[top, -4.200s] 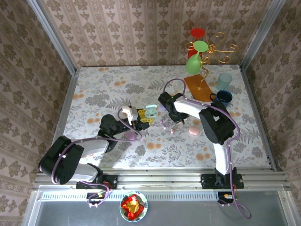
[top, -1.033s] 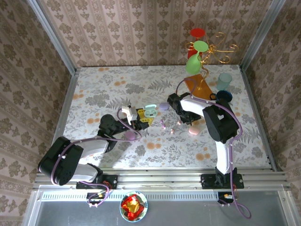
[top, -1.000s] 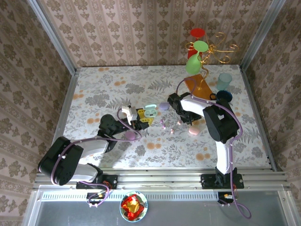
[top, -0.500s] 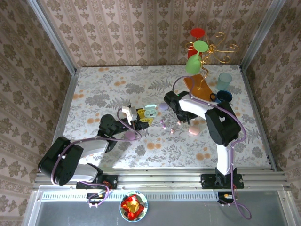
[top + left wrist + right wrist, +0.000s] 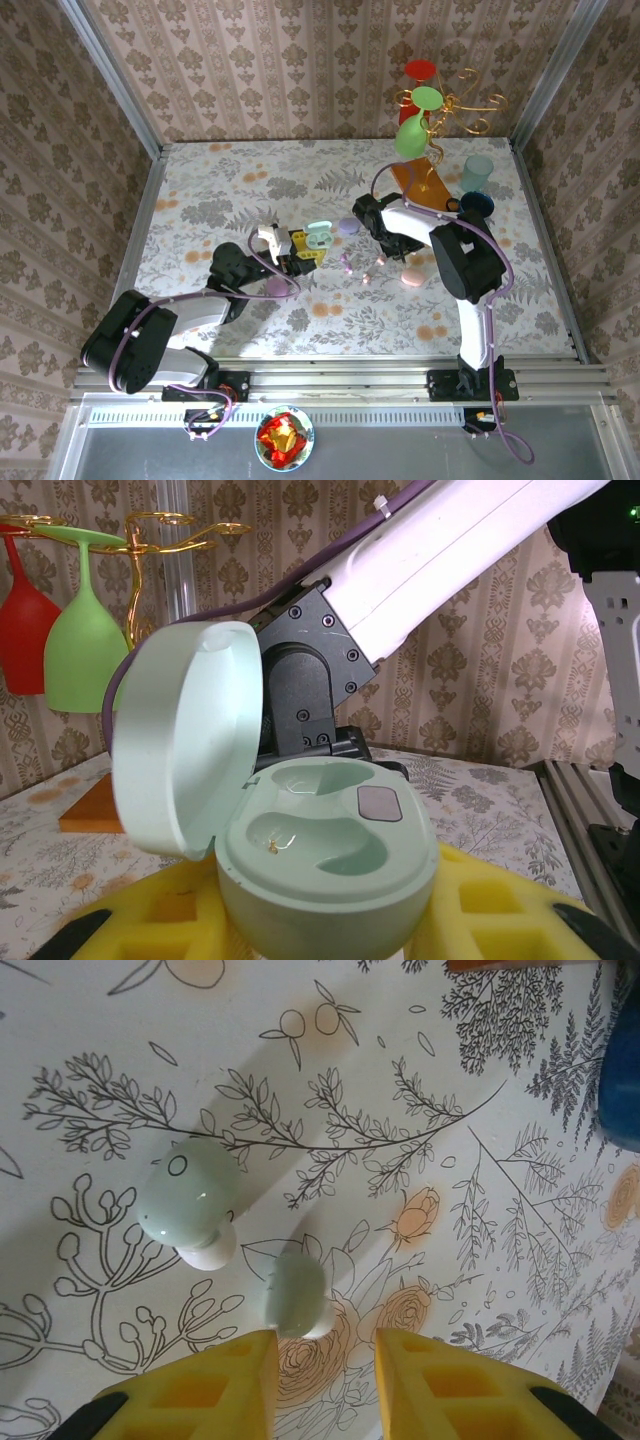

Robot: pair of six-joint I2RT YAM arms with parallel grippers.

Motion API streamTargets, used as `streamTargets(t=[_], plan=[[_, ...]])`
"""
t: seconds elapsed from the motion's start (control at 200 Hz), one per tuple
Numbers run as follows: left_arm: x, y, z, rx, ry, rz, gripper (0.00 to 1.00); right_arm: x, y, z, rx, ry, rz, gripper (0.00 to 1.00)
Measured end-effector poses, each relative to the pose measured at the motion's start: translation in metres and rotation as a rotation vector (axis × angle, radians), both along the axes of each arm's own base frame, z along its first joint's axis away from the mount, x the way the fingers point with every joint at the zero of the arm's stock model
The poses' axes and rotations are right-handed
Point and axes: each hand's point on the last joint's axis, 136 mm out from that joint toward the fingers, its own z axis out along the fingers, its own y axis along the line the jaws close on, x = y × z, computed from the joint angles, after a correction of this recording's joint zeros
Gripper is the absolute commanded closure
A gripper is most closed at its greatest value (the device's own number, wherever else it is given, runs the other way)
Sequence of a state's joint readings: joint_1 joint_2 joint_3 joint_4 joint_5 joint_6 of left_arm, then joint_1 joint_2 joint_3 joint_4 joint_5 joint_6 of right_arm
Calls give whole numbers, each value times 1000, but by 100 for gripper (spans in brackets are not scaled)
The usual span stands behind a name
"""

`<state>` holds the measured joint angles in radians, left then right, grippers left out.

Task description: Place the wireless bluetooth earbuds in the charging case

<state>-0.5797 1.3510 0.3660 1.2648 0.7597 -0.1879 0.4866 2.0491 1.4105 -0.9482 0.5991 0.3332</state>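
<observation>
Left gripper (image 5: pixel 325 917) clamped on open round mint-green plastic charging case (image 5: pixel 330 865), right gripper (image 5: pixel 325 1360) slightly open, near two small mint-green plastic earbuds (image 5: pixel 295 1295) on floral table (image 5: pixel 480 1210).

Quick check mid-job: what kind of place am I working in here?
Probably a staged test cell, not a real room: wallpapered panels in metal framing, a floral tablecloth, and a mounting rail at the near edge.

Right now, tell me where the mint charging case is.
Top view: the mint charging case sits lid-open near table centre, clamped in the left gripper, a lilac case just right of it.
</observation>
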Motion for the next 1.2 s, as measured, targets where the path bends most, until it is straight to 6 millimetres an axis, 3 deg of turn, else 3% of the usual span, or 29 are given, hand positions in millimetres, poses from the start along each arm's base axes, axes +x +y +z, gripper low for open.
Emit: streamTargets(t=[0.49, 0.69, 1.2], plan=[[0, 0, 0, 0, 1, 0, 68, 10, 5, 2, 8, -12, 12, 64], [1, 1, 0, 1, 0, 3, 68, 14, 6, -8, -1, 4, 4, 64], [0, 2, -2, 4, 5, 2, 68, 13, 0, -12, -7, 12, -24, 74]])
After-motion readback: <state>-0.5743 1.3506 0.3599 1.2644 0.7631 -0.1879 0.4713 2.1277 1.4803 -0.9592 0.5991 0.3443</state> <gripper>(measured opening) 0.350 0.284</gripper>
